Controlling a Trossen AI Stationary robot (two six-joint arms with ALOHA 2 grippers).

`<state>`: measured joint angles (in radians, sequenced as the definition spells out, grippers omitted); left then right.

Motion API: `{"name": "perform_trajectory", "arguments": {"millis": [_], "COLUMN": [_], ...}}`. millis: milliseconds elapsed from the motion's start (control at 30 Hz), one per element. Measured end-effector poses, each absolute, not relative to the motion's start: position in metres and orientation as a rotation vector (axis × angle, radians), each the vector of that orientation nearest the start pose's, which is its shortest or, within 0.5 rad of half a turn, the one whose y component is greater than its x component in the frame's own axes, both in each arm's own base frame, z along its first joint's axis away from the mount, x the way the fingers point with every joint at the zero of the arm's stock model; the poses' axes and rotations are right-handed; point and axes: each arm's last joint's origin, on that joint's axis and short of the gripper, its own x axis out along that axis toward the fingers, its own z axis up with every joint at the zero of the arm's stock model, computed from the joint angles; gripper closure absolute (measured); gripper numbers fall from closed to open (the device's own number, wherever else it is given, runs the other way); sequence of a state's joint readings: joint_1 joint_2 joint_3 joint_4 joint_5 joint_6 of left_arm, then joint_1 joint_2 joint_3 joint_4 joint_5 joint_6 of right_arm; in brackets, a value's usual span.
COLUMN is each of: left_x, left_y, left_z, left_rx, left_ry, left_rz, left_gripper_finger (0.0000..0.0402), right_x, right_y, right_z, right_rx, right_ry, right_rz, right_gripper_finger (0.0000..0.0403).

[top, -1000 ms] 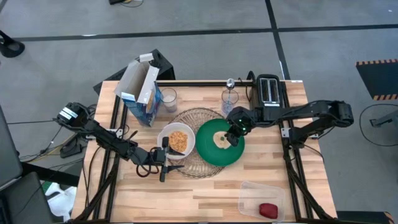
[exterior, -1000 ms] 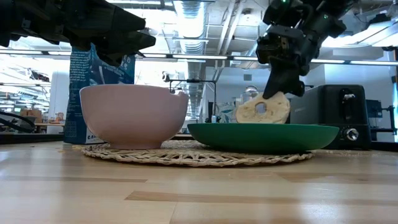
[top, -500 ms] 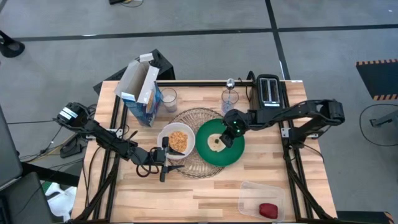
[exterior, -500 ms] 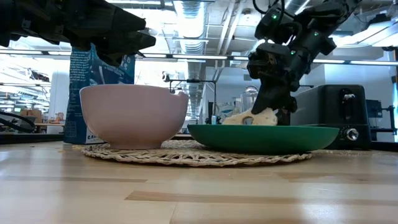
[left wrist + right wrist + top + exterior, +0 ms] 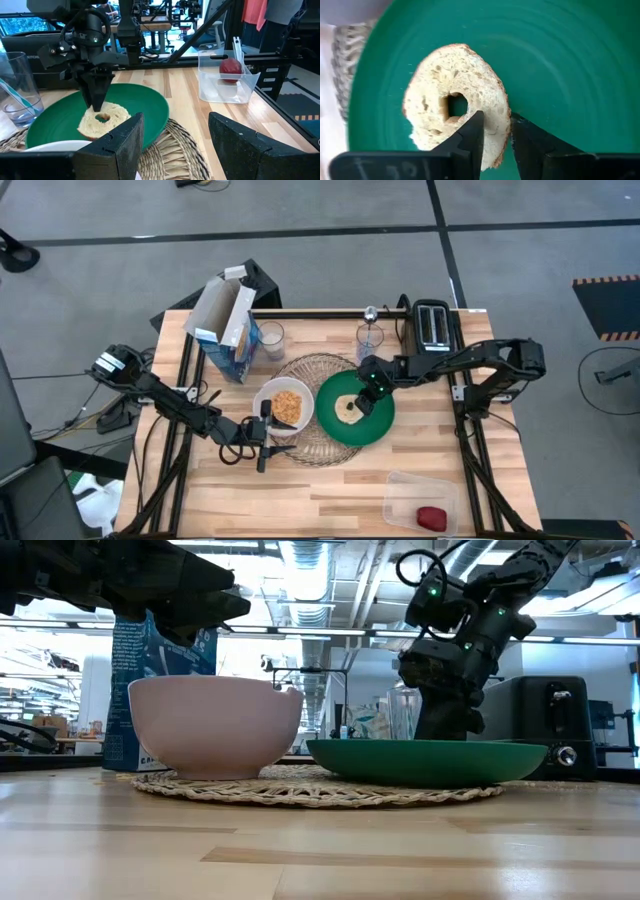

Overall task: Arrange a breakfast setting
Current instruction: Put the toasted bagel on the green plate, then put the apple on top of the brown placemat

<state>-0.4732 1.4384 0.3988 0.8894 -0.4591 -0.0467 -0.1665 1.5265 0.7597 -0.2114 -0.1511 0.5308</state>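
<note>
Starting at the left of the table, you find the left gripper [image 5: 275, 437] just beside the near-left edge of the white bowl [image 5: 283, 406]; its fingers [image 5: 116, 145] are spread apart and grasp nothing; the arm waits here. Far left stands the blue-and-white cereal box [image 5: 226, 328], top flaps open; just to its right is a clear glass [image 5: 271, 340]. The white bowl rests on the left part of the round woven wicker mat [image 5: 312, 368] and holds golden cereal. To the right of the bowl, the green plate [image 5: 375, 424] lies on the right part of the mat, its rim just beside the bowl. The bagel [image 5: 349, 409] lies flat on the plate, a little left of the plate's centre. The right gripper [image 5: 364, 397] is lowered onto the plate; its fingers [image 5: 469, 138] are opening at the bagel's edge, one finger on each side of the ring. Beyond the plate, at the far edge, a second clear glass [image 5: 369, 336] holds a spoon [image 5: 370, 313]; to its right sits the black toaster [image 5: 433, 327]. At the near right corner, a clear plastic tub [image 5: 420, 503] contains the small red apple [image 5: 432, 518].
</note>
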Motion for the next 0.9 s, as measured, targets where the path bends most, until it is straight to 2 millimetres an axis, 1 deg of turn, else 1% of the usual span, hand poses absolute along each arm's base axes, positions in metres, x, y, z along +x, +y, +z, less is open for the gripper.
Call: {"name": "perform_trajectory", "arguments": {"millis": [267, 333, 433, 567, 700, 900], "left_x": [0.232, 0.232, 0.232, 0.232, 0.232, 0.232], "left_y": [-0.104, -0.104, -0.104, -0.104, -0.104, -0.104], "left_z": [0.170, 0.170, 0.170, 0.170, 0.170, 0.169], "left_rx": [0.020, 0.020, 0.020, 0.019, 0.020, 0.000], "left_ry": [0.135, 0.135, 0.135, 0.135, 0.138, 0.144], "left_rz": [-0.011, -0.011, -0.011, -0.012, -0.013, -0.015], "left_gripper_finger": [0.0191, 0.0191, 0.0191, 0.0191, 0.0191, 0.0191], "right_x": [0.277, 0.275, 0.276, 0.270, 0.260, 0.245], "right_y": [-0.044, -0.046, -0.046, -0.038, -0.023, 0.006], "right_z": [0.160, 0.165, 0.183, 0.213, 0.241, 0.263], "right_rx": [0.625, 0.624, 0.596, 0.580, 0.564, 0.544], "right_ry": [0.945, 0.951, 0.914, 0.885, 0.851, 0.802], "right_rz": [-0.295, -0.299, -0.278, -0.244, -0.191, -0.076], "right_gripper_finger": [0.0219, 0.0204, 0.0191, 0.0189, 0.0193, 0.0198]}}
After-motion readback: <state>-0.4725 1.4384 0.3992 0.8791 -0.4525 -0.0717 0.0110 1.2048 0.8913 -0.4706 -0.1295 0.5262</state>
